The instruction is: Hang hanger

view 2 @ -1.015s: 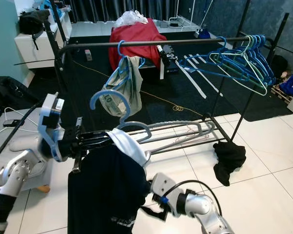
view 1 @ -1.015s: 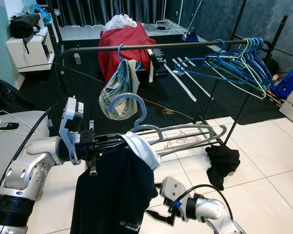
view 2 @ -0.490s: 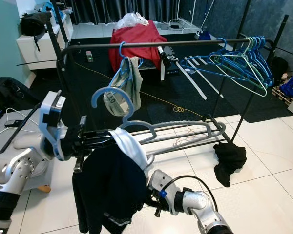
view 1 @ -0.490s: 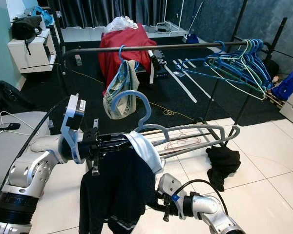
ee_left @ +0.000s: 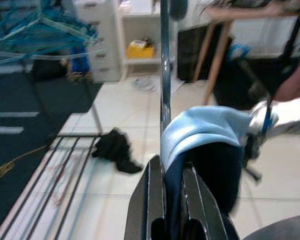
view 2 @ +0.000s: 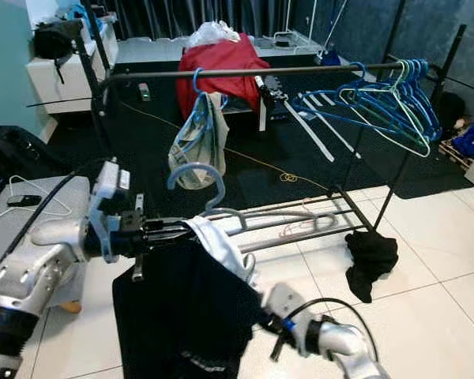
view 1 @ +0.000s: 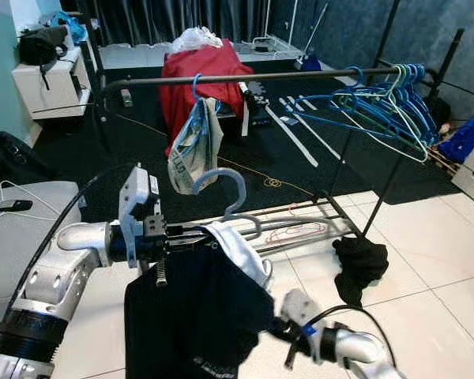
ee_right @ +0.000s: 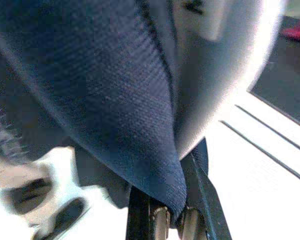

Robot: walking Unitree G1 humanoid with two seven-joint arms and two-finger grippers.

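My left gripper [view 1: 199, 234] is shut on a light blue hanger [view 1: 223, 184], its hook pointing up. Dark navy shorts [view 1: 193, 312] with a pale blue inner waistband hang from the hanger. In the left wrist view the gripper [ee_left: 170, 170] clamps the hanger and the waistband cloth. Low down, my right gripper [view 1: 288, 349] is shut on the waistband's edge at the right side, and the right wrist view has navy cloth [ee_right: 115, 90] between its fingers [ee_right: 200, 197]. The black clothes rail [view 1: 300, 75] runs across behind, above and beyond the hanger's hook.
Several blue hangers [view 1: 387, 103] crowd the rail's right end, and a patterned garment [view 1: 191, 142] hangs near its left end. The rack's bottom bars [view 1: 300, 229] lie ahead, with a black cloth [view 1: 357, 264] on the tiles. A grey seat [view 1: 16, 229] stands at left.
My left arm has swung the hanger and shorts a little to the right and turned it. The right gripper has shifted right with the waistband's edge.
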